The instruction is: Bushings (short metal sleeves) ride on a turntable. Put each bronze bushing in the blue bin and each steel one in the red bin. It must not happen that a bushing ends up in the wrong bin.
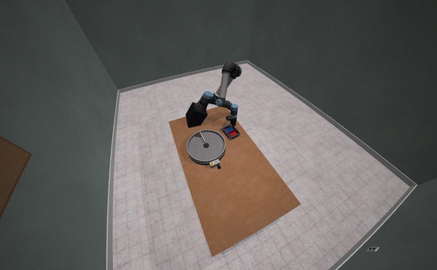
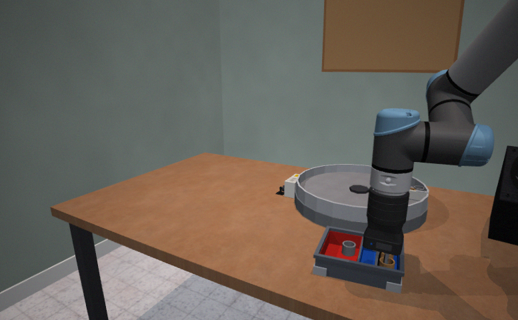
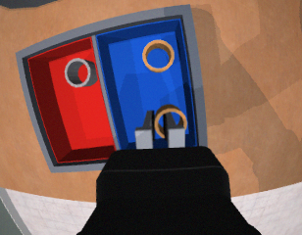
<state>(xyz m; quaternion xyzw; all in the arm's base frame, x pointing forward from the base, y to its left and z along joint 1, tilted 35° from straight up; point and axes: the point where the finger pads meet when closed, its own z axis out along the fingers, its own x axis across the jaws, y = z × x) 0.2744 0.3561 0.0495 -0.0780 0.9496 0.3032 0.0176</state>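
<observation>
My gripper (image 2: 383, 258) (image 3: 158, 119) points down inside the blue bin (image 2: 368, 256) (image 3: 128, 93). It is shut on the wall of a bronze bushing (image 2: 387, 267) (image 3: 184, 120), one finger inside the ring and one outside. The bushing is low in the bin; whether it touches the floor I cannot tell. Another bronze bushing (image 3: 144, 56) stands upright in the same bin. A steel bushing (image 2: 349, 251) (image 3: 67, 73) stands in the red bin (image 2: 334, 241) (image 3: 82, 119). The turntable (image 1: 207, 154) (image 2: 325, 203) carries a few small bushings near its rim, a bronze one (image 1: 199, 135) among them.
A grey divider (image 3: 104, 88) separates the two bins, within a grey outer rim. On the turntable a thin bar (image 1: 202, 138) runs from the hub to the rim beside the bushings. A small white box (image 1: 215, 163) (image 2: 291, 187) sits at the turntable's outer edge.
</observation>
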